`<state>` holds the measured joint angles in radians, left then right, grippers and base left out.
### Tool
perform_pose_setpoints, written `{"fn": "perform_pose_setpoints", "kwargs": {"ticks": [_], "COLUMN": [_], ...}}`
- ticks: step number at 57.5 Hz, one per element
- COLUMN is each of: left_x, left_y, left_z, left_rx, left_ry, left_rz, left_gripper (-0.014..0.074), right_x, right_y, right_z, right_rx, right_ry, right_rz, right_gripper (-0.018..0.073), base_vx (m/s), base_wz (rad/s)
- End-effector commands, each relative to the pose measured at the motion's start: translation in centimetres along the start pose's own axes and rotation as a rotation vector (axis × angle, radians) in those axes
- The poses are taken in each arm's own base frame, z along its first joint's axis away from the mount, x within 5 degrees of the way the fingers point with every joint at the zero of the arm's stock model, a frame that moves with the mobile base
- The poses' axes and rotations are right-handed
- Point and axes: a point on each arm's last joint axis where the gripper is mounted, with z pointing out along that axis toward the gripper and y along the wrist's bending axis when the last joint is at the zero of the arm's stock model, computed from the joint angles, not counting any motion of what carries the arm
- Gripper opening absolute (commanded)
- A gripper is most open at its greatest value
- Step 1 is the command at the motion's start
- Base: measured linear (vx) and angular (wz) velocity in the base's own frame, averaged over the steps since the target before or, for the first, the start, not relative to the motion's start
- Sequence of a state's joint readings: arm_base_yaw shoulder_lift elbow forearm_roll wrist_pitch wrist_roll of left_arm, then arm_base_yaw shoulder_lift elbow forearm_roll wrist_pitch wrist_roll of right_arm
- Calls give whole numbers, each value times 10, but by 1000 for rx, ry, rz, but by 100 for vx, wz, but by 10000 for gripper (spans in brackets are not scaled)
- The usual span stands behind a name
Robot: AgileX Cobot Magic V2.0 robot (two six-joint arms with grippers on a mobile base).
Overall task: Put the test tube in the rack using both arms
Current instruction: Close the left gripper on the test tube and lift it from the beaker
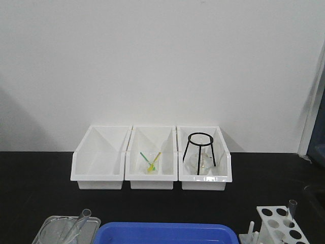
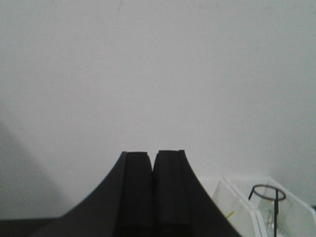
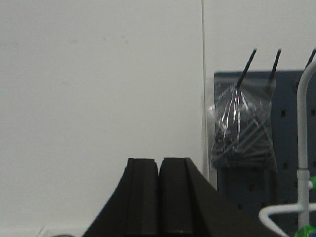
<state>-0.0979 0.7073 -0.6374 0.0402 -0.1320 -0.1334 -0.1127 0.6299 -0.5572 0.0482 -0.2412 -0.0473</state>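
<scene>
Glass is the worry: the test tube (image 1: 81, 219) leans in a beaker (image 1: 57, 233) on the black counter (image 1: 30, 178), outside the view of the left pincer (image 2: 152, 157), which is pressed together on nothing and aimed at the wall. The right pincer (image 3: 159, 162) is likewise closed and empty, with the rack (image 1: 278, 226) nowhere ahead of it. Coming down unsighted, the left could knock the beaker or pinch the slim tube off-centre; a misjudged handover may drop it
</scene>
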Motion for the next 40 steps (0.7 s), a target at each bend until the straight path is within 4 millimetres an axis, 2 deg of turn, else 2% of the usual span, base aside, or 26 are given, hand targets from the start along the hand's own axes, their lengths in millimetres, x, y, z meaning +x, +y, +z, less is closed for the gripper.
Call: {"fn": "perform_pose_setpoints", "kwargs": {"ticks": [1,8,16,22,34,40], "left_x": [-10,-2,1,1,1,0], "left_y": [-1,0,0,0,-2,-2], "left_z": [21,34,36,36,36,36], "left_rx": [6,5,3,6,23,24], "left_ry": [-56,-28,-11,-12,-10,-19], "left_rz": [-10,-10,-10,9,83,82], "left_gripper": [-4,23,112,232,490,563], "right_x": [-9,-3,-3,-2,1,-1], "right_y": [0,0,0,0,0,0], "right_z": [14,20,20,20,21,20], "right_rx": [5,5,4,4,2,3], "right_ry": [-57,-28,-28,-12,15,-7], "right_rz": [-15,-16,-17,-18,-18,-18], "right_gripper": [-2,25,123,251,569,652], "base_vx": [0,0,0,0,0,0], "base_wz": [0,0,0,0,0,0]}}
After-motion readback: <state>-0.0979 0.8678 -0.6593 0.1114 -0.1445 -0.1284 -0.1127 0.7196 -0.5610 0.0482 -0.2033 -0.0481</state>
